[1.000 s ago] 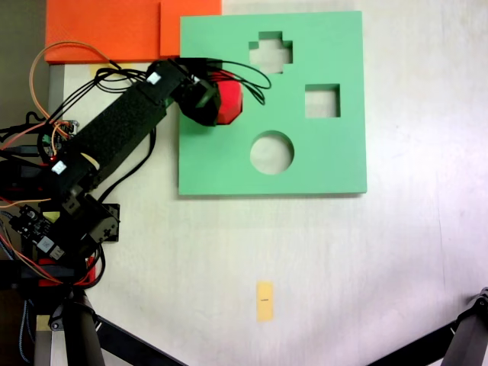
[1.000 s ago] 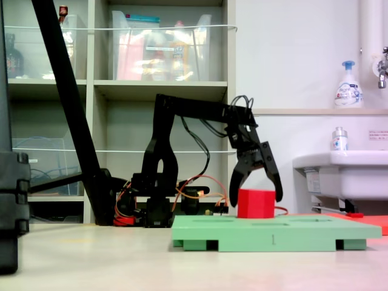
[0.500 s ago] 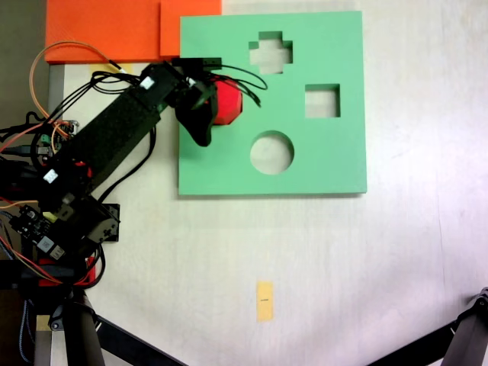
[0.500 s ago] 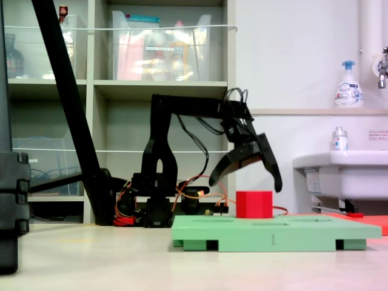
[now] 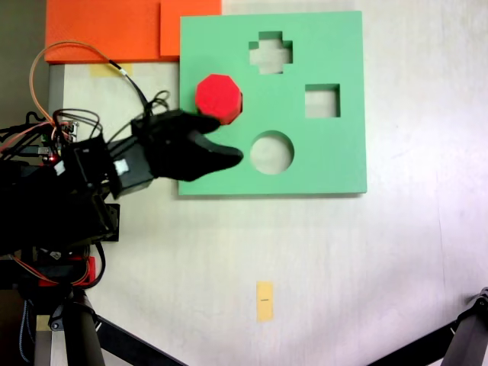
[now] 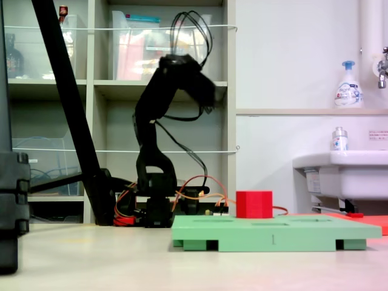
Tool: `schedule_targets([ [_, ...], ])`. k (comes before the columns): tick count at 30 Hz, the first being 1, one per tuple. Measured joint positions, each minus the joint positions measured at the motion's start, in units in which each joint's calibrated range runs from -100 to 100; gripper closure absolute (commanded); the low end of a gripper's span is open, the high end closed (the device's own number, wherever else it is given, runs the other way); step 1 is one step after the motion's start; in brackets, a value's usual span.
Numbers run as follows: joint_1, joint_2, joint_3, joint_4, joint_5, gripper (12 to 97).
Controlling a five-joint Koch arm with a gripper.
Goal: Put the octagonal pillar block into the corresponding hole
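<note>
1. Here, the octagonal pillar block stands upright on the green foam board, near the board's left edge in the top-down fixed view, free of the arm. Its base seems seated in the corresponding hole, though neither fixed view shows the cutout's rim, so that stays a judgement.

2. In the side-on fixed view the octagonal pillar block rises well proud of the green foam board, level and untilted.

3. The block looks like light, slightly yielding foam: easy to lift, unlikely to slip, and prone to squash under a hard squeeze. The fairest hold is across two opposite flat side faces, high on the part above the board.

4. The pincer hangs over the board's lower left area in the top-down fixed view, just below the block and apart from it, beside the round cutout. Its dark jaws overlap there, and in the side-on fixed view the arm is blurred, but the pincer is about half open.

5. Half a second earlier the jaws were spread just above the block; a second earlier they straddled it. Now the arm is folded back and raised high, while the block sits in the same spot on the tabletop's board.
</note>
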State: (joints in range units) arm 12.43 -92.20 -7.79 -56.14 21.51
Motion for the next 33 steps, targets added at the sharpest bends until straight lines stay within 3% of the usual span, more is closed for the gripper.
schedule_targets([
  [2,-3.5,-5.5,-10.7,8.8,-3.4,57.2],
  [4,-7.2,-6.8,-23.6,23.1,-7.1,57.5],
  [9,-10.5,-6.8,-50.5,64.6,-17.4,58.0],
  [13,-10.6,-6.8,-67.6,78.4,-21.6,57.9],
  [21,-11.8,-6.8,-88.3,84.3,-22.6,58.0],
  [33,-12.3,-7.1,-90.9,71.0,-22.5,58.1],
])
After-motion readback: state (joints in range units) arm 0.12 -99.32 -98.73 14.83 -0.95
